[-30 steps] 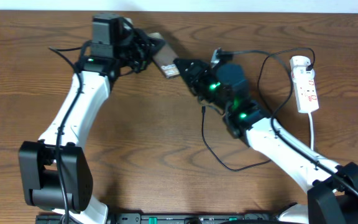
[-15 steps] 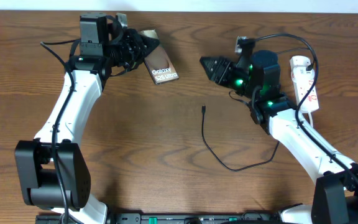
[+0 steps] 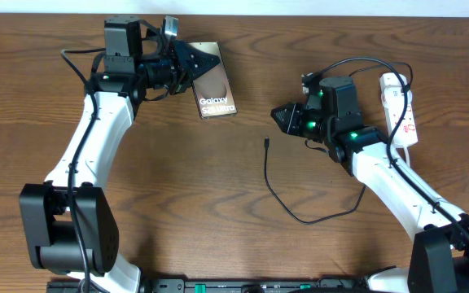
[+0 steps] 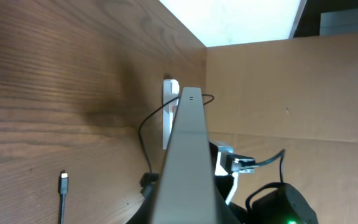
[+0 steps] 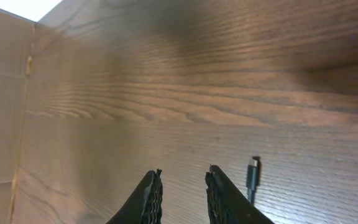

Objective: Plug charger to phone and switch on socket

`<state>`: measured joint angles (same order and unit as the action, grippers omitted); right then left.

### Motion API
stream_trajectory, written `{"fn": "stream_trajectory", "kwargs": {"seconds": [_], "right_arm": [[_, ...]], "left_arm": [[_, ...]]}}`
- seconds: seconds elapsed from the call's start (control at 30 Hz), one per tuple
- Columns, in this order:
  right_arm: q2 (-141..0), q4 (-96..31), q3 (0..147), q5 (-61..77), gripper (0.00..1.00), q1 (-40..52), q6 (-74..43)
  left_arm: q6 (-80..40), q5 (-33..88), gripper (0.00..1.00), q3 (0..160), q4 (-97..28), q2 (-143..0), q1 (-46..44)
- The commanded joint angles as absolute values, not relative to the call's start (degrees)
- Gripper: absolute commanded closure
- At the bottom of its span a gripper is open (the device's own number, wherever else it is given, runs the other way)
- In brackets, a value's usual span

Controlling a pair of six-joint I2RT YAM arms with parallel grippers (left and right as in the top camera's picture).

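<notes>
The phone (image 3: 216, 91), brown with white "Galaxy" lettering, is held off the table at its top-left corner, with my left gripper (image 3: 187, 59) shut on it. The left wrist view shows the phone (image 4: 188, 143) edge-on between the jaws of that gripper (image 4: 188, 208). The charger tip (image 3: 266, 144) lies free on the wood, and its thin black cable (image 3: 300, 220) loops down and off to the right. My right gripper (image 3: 282, 116) hovers just above and to the right of the tip, slightly open and empty. In the right wrist view the tip (image 5: 252, 171) lies just right of the gripper (image 5: 182, 177). The white socket (image 3: 401, 110) lies at the far right.
The right arm's thicker black cables (image 3: 357, 69) arch between its wrist and the socket. In the left wrist view the socket (image 4: 168, 115) and the charger tip (image 4: 63, 184) show beyond the phone. A white surface (image 4: 291, 93) borders the table's far side.
A second ago both grippers met at the phone. The right one has since pulled away, dropped towards the charger tip and narrowed its jaws. The left one has turned the phone a little.
</notes>
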<state>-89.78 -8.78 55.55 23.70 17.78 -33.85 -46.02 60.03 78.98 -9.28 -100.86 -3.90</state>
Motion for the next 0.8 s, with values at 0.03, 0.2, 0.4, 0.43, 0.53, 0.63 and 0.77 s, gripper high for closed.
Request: {"fn": "stream_trajectory", "kwargs": {"seconds": [0.03, 0.2, 0.4, 0.43, 0.53, 0.63, 0.77], "right_arm": [[-89.58, -10.0, 56.27, 22.63, 0.75, 17.45, -32.1], [-92.25, -14.33, 59.22, 22.61, 0.75, 17.56, -32.05], [-98.37, -20.38, 65.49, 22.2, 0.79, 17.98, -32.08], [-99.42, -20.62, 66.06, 21.69, 0.8, 18.2, -32.08], [-101.89, -20.67, 66.48, 19.92, 0.8, 18.94, -33.43], [-104.4, -20.67, 66.48, 19.42, 0.8, 19.66, -33.8], [-107.13, -20.82, 66.48, 19.42, 0.83, 20.23, -33.69]], "left_arm": [[-47.2, 63.02, 0.93, 79.15, -8.36, -100.73, -3.73], [-51.7, 63.05, 0.93, 79.15, -5.28, -100.73, -2.52], [-58.81, 64.23, 0.93, 79.15, -5.06, -100.73, -1.41], [-59.77, 64.86, 0.93, 79.15, -5.04, -100.73, -1.41], [-63.42, 67.07, 0.93, 79.13, -5.43, -100.73, -1.41], [-65.28, 68.86, 0.93, 79.09, -5.45, -100.73, -1.41], [-63.24, 68.25, 0.93, 78.98, -5.45, -100.73, -1.41]]}}
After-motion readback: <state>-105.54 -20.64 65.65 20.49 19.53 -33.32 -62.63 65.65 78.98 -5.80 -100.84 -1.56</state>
